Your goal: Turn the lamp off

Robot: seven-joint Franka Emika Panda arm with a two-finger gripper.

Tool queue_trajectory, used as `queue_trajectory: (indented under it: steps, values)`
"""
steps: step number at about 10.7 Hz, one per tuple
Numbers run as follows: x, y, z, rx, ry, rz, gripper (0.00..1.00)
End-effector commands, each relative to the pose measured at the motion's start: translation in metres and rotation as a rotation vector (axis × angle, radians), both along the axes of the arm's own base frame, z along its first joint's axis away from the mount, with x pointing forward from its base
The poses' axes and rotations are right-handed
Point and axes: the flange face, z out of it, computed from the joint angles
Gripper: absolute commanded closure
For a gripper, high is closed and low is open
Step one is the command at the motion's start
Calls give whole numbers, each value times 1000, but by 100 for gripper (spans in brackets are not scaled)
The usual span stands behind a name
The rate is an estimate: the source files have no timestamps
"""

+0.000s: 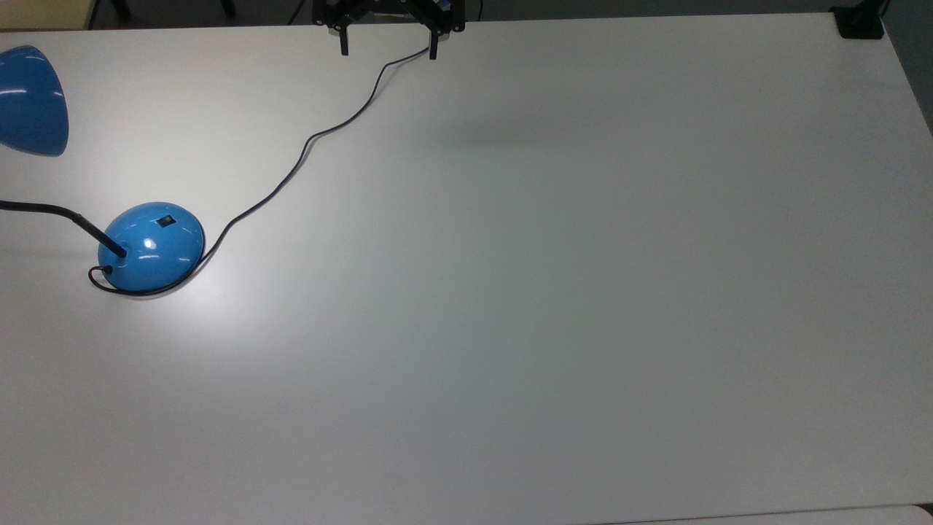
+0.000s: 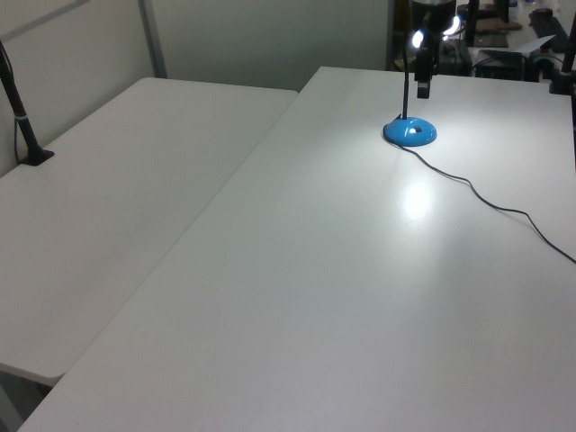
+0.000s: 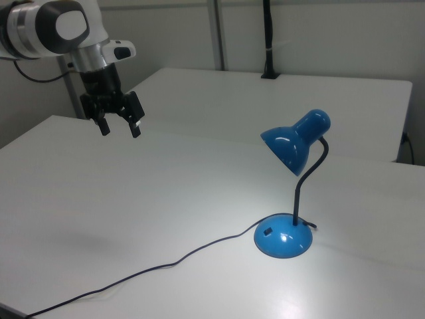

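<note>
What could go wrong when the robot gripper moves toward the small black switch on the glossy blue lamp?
1. The small black rocker switch sits on the glossy blue dome base; a finger might slip off the curved surface.
2. The thin black cord lies across the white table between the open black gripper and the base, so a low approach might snag it.
3. The blue cone shade hangs above the base and might be bumped.

White-grey arm (image 3: 56,30), black gripper (image 3: 120,126).

open room: table (image 1: 547,328) bare from 12 round to 6 o'clock in top view
obstacles: lamp (image 1: 151,246) at 9 o'clock; cord (image 1: 306,146) snakes twd 11
gripper (image 3: 120,126): fingers apart, above table, well clear of lamp
</note>
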Motion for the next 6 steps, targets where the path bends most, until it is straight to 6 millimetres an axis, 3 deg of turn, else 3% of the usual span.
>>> queue_trajectory:
  steps: [1,6]
  values:
    - [-4,-2,6,-2,19,7,0]
    - [-3,-3,5,-2,21,17,0]
